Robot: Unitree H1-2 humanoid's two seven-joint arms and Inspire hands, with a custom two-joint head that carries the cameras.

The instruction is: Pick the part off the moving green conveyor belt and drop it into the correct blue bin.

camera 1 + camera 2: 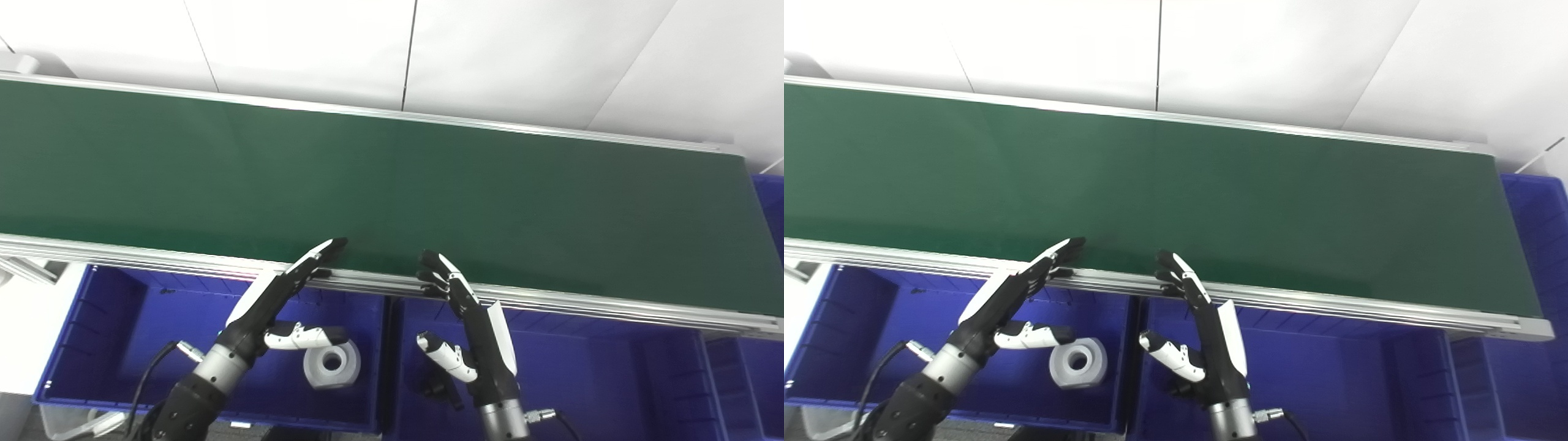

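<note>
The green conveyor belt (392, 184) runs across the view with no part on it. My left hand (275, 306) is open and empty, fingers stretched over the belt's near rail, above the left blue bin (110, 343). A white ring-shaped part (332, 364) lies in that bin, just under the left thumb. My right hand (471, 324) is open and empty, fingertips at the rail, above the middle blue bin (582, 380). A small dark part (438, 389) lies in the middle bin beside the right wrist.
The aluminium rail (612, 306) edges the belt's near side. Another blue bin (768, 202) stands at the belt's right end. A white wall is behind the belt. A further bin compartment (744, 380) sits at the lower right.
</note>
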